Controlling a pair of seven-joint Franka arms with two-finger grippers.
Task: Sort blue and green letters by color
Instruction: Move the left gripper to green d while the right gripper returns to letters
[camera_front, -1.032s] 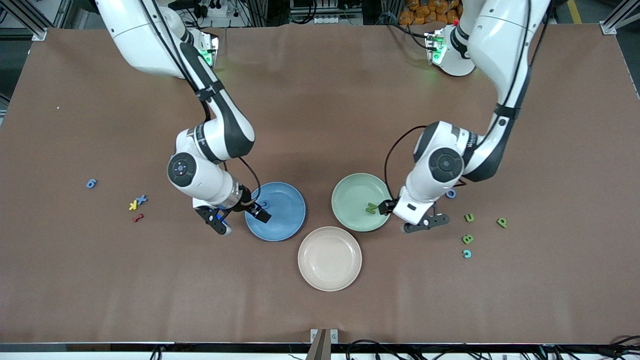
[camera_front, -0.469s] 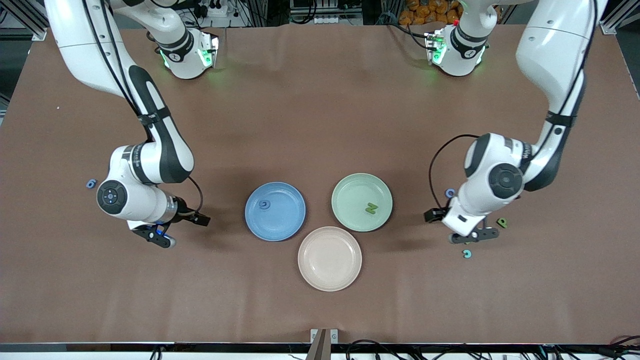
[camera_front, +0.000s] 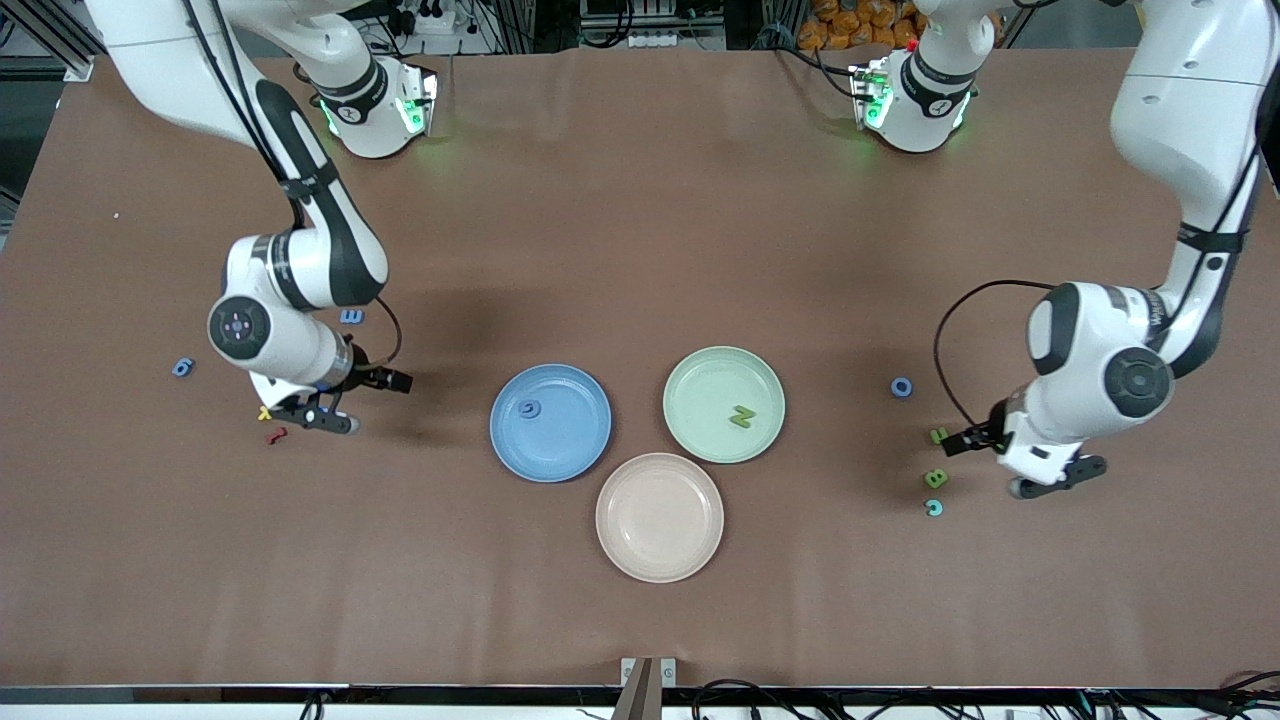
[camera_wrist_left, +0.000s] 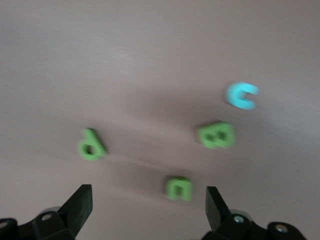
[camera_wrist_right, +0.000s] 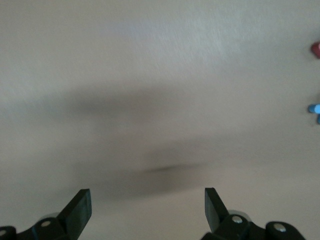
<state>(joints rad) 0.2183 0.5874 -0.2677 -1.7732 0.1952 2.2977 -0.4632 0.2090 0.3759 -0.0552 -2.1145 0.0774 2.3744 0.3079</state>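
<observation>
A blue letter (camera_front: 529, 408) lies in the blue plate (camera_front: 575, 452) and a green N (camera_front: 741, 416) in the green plate (camera_front: 700, 380). My left gripper (camera_front: 1008, 462) hangs open over green letters at the left arm's end: a U (camera_wrist_left: 178, 188), a B (camera_wrist_left: 216, 135) and a P (camera_wrist_left: 91, 147); nothing is between its fingers. A blue O (camera_front: 901, 387) lies nearby. My right gripper (camera_front: 360, 402) hangs open and empty over bare table near a blue 3 (camera_front: 351, 316) and a blue 6 (camera_front: 181, 367). A blue piece (camera_wrist_right: 314, 109) shows at the edge of the right wrist view.
A beige plate (camera_front: 659, 517) sits nearer the front camera than the two coloured plates. A cyan C (camera_front: 933, 508) lies by the green B (camera_front: 935, 479). A yellow K (camera_front: 265, 411) and a red squiggle (camera_front: 276, 435) lie beside the right gripper.
Both arms swung away from the plates toward their own ends of the table, both open all the while. The blue letter and green N stay in their plates.
</observation>
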